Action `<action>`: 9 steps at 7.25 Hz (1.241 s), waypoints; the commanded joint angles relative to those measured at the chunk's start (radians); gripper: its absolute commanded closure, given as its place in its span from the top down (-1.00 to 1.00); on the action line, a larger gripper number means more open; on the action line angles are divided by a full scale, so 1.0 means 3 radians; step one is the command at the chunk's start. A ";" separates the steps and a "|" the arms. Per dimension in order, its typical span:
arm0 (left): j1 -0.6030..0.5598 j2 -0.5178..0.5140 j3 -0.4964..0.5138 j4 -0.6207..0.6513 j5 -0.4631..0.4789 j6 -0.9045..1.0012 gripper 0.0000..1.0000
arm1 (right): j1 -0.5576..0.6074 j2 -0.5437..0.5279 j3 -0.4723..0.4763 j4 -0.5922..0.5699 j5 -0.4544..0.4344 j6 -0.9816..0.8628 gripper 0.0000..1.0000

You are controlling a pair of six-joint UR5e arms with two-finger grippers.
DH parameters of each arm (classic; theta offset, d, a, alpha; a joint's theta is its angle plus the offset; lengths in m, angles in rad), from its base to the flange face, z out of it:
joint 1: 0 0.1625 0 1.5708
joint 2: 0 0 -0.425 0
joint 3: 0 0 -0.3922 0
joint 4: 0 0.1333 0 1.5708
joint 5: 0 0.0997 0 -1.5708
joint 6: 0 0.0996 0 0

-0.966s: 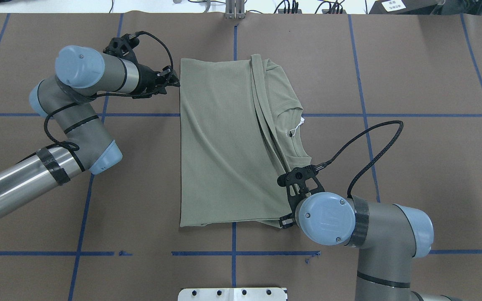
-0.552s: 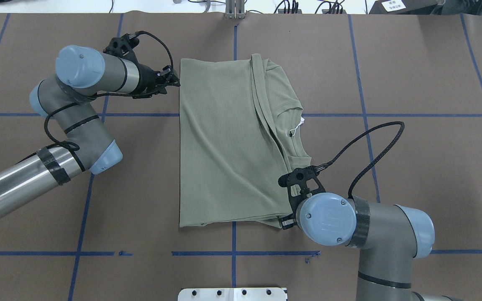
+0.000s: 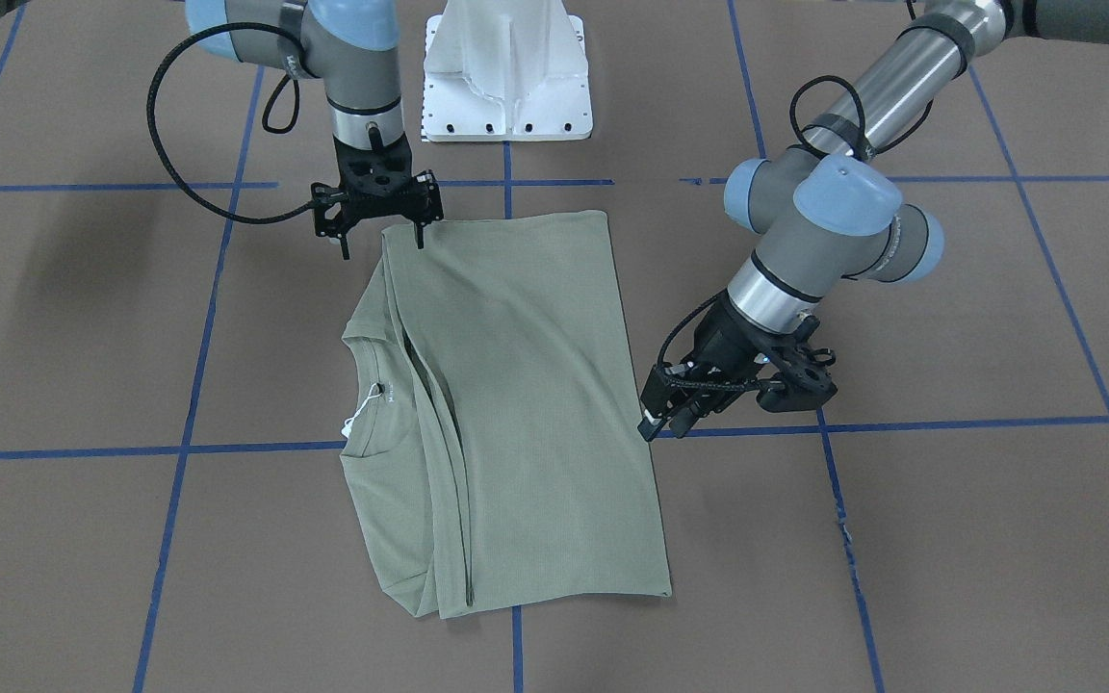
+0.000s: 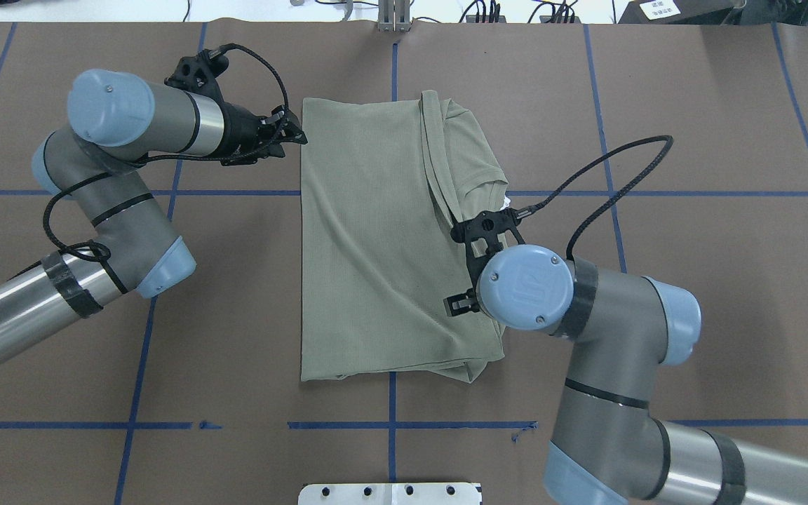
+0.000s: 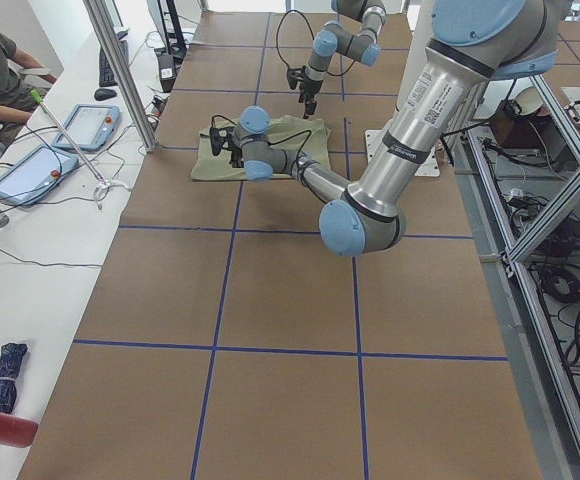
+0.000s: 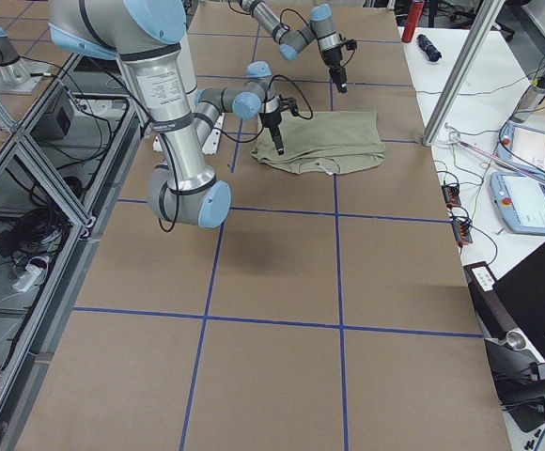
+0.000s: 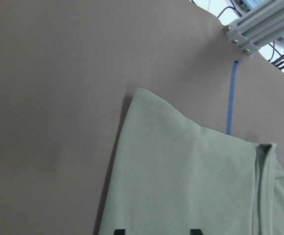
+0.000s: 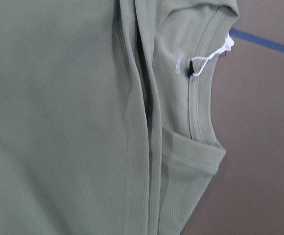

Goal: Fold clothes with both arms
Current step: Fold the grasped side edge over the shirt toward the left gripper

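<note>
The sage-green shirt (image 4: 376, 238) lies folded flat on the brown table, also in the front view (image 3: 516, 404). Its collar and white tag (image 4: 504, 203) lie at its right side. My left gripper (image 4: 297, 135) is at the shirt's far left edge, low over the table (image 3: 653, 423). Its two fingertips show apart at the bottom of the left wrist view (image 7: 155, 232), with nothing between them. My right gripper (image 3: 381, 243) is open and empty, hovering above the shirt's right side (image 4: 459, 303). The right wrist view shows the collar and tag (image 8: 215, 54) from above.
The white pedestal base (image 3: 506, 77) stands at the robot's side of the table. A metal bracket (image 4: 394, 17) sits at the far edge. Blue tape lines (image 4: 390, 425) cross the brown cover. A side table with tablets (image 5: 30, 170) and an operator are beyond.
My right gripper has left the shirt's near right corner and moved farther in over the shirt, toward the collar. My left arm's elbow has shifted slightly left; its gripper stays at the edge.
</note>
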 commanded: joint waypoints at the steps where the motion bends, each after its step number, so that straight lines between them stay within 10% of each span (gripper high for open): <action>1: -0.0009 0.0109 -0.0170 0.0001 -0.0036 -0.0012 0.08 | 0.0226 0.0496 -0.0659 0.0017 0.0000 -0.0279 1.00; 4: -0.0009 0.0196 -0.0292 0.0001 -0.0097 -0.0043 0.08 | 0.0390 0.0775 -0.1453 0.0521 0.0021 -0.0433 1.00; 9: -0.0009 0.0227 -0.0302 -0.0004 -0.0103 -0.0048 0.08 | 0.0777 0.0775 -0.1838 0.0752 0.0219 -0.0912 1.00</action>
